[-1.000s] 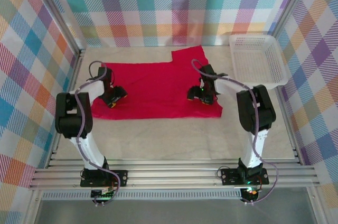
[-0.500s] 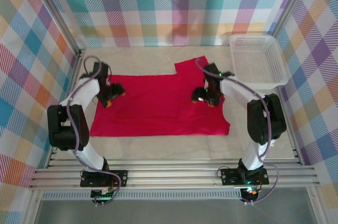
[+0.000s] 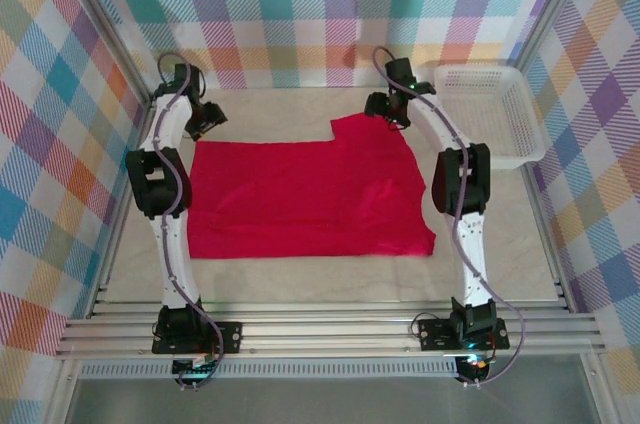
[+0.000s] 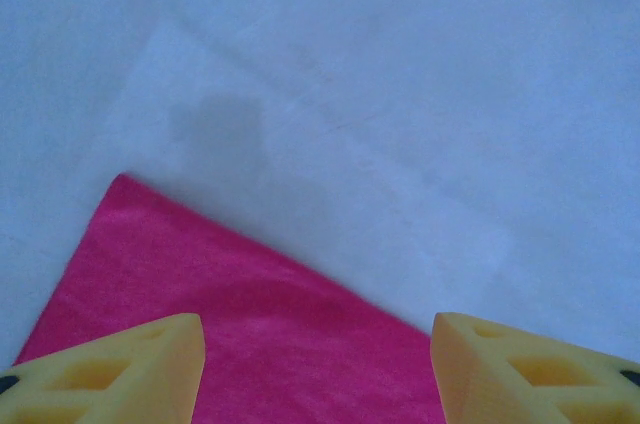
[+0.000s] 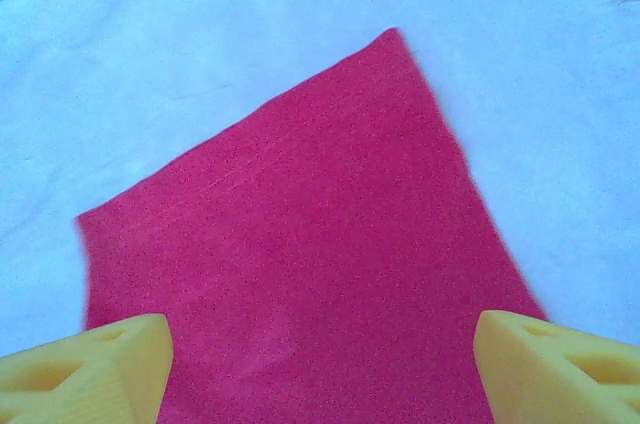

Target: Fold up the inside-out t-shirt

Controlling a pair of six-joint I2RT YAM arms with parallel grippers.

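On your far left, the left arm (image 3: 160,184) reaches up the table (image 3: 300,279), its elbow just beside the shirt's left edge. The left gripper (image 3: 207,116) hangs over the far left corner of the inside-out t-shirt (image 3: 300,194). In the left wrist view the gripper (image 4: 318,364) stands with its two yellow fingertips (image 4: 120,374) wide apart. Nothing is gripped; you see only a pointed corner of the t-shirt (image 4: 230,324) and bare table under the gap. Both tips are cut off by the bottom of that view.

The one shirt lies spread flat mid-table between the two arms. A sleeve tab (image 3: 362,129) juts out at the far right, and the near right corner flares outward.

The right gripper (image 3: 385,106) hovers at that sleeve tab. From the right wrist, the gripper (image 5: 320,364) is also spread wide and holds nothing. The t-shirt (image 5: 300,244) runs below it to a point, and its near part is cropped by the frame. The right arm (image 3: 460,184) crosses just beside the shirt's right edge, so you cannot tell whether it hides any cloth there.

On the far right, one white mesh basket (image 3: 478,68) sits in the far corner, apart from the shirt and close to the right arm's forearm. Plaid walls (image 3: 300,4) close in three sides.
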